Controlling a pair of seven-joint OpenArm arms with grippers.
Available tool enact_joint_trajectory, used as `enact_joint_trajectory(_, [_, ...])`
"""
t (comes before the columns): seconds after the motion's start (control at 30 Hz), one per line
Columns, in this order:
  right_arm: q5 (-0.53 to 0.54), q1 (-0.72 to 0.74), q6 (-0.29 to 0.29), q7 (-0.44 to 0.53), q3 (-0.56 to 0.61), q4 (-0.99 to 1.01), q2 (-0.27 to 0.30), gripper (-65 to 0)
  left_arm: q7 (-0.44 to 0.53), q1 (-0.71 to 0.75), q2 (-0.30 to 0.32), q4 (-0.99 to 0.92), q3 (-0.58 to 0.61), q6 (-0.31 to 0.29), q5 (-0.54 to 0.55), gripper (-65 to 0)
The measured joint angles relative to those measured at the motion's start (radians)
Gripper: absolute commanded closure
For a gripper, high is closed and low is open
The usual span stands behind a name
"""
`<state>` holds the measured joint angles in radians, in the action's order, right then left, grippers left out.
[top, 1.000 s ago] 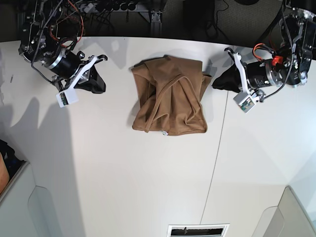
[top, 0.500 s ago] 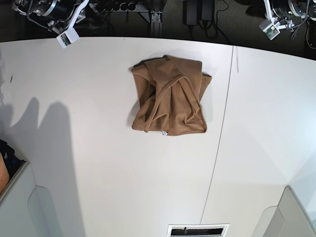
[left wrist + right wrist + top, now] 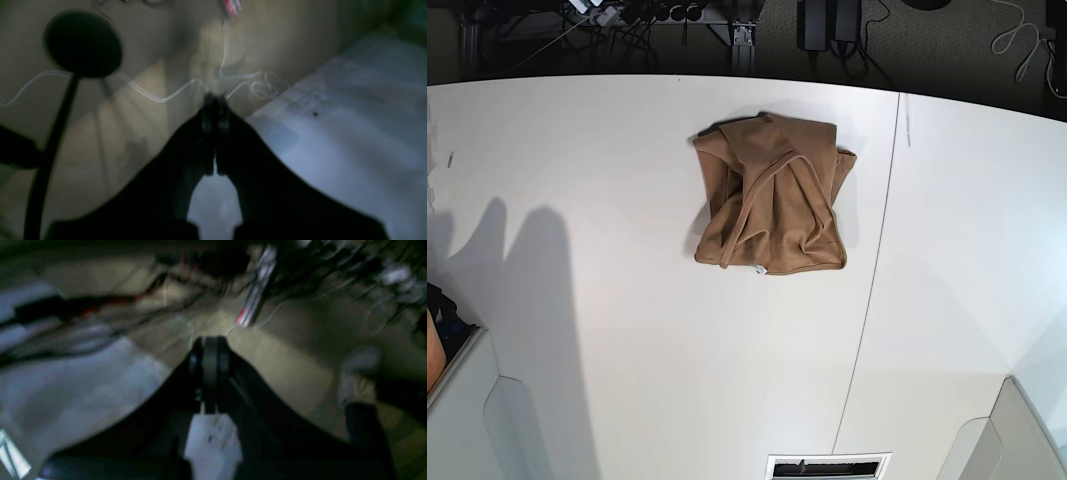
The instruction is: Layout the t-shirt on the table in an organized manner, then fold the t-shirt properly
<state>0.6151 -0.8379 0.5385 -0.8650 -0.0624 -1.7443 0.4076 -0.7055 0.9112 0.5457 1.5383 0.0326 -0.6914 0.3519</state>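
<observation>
The t-shirt point(image 3: 772, 195) is lying bunched on the table point(image 3: 627, 330). Left gripper point(image 3: 213, 115) and right gripper point(image 3: 209, 355) are showing jaws pressed together, seemingly empty through blur.

white cable point(image 3: 150, 95), dark round stand point(image 3: 82, 45), floor vent point(image 3: 827, 467)

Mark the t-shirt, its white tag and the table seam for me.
t-shirt point(image 3: 772, 205), base view, middle of the bunched cloth.
white tag point(image 3: 760, 269), base view, at the shirt's near hem.
table seam point(image 3: 867, 300), base view, on the dark line right of the shirt.
</observation>
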Motion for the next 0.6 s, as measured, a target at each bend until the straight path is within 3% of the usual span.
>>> enact_joint_trajectory(0.13, [-0.039, 0.052, -0.03, -0.004, 0.11, 0.108, 0.022, 0.0, -0.006, -0.13, -0.06, -0.142, 0.108, 0.138, -0.126, 0.0])
enact_joint_trajectory(0.23, [-0.084, 0.129, -0.099, -0.002, 0.187, 0.194, 0.021, 0.0, -0.003, -0.255, -0.118, -0.262, 0.174, 0.155, -0.161, 0.0])
enact_joint_trajectory(0.33, [-0.169, 0.202, -0.127, 0.0, 0.238, 0.279, 0.002, 0.0, -0.002, -0.366, -0.15, -0.385, 0.256, 0.154, -0.16, 0.0])
enact_joint_trajectory(0.6, [-0.282, 0.343, -0.106, -0.026, 0.271, 0.501, -0.086, 0.0, 0.034, -0.596, -0.207, -0.664, 0.449, 0.273, -0.074, 0.0])
